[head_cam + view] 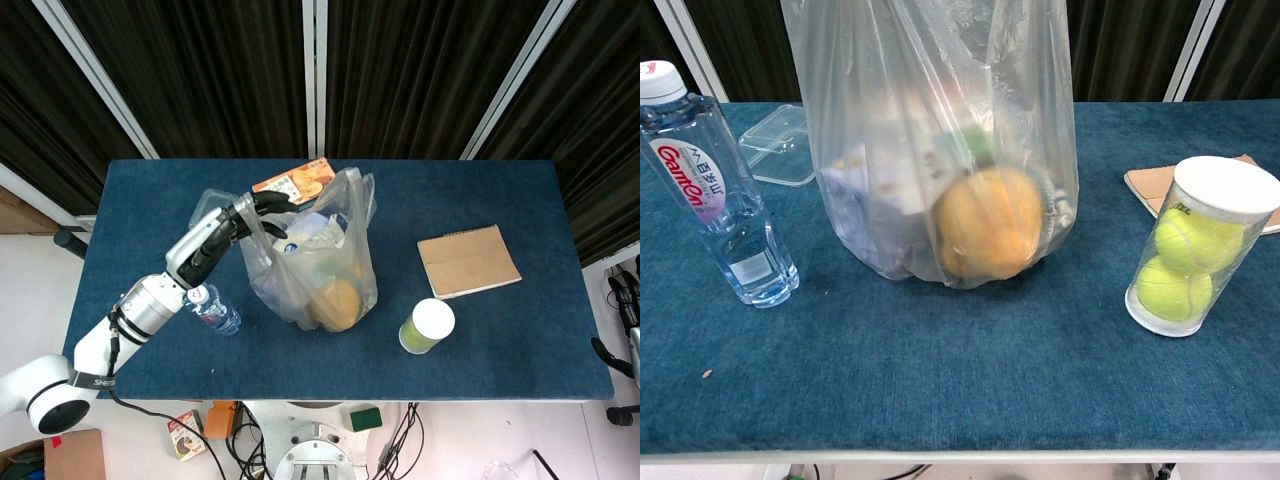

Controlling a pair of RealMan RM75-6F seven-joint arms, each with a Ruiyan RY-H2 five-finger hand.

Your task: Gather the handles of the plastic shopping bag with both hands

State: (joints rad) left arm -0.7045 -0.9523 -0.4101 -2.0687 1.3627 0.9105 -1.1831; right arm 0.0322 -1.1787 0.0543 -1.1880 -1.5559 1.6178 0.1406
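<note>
Left hand: your left hand reaches the bag's upper left edge, dark fingers curled at the plastic; you cannot tell whether it truly grips.
Right hand: at the far right edge of the head view.
Shopping bag: the plastic shopping bag stands mid-counter, holding an orange ball.
Nearby: water bottle left of the bag, tennis-ball can right, notebook beyond.

1. The left arm reaches from the lower left, slanting up and to the right — seen only in the head view.
2. The left hand has dark fingers curled at the plastic shopping bag handle; the exact grip is unclear.
3. The right hand shows only at the far right edge of the head view.
</note>
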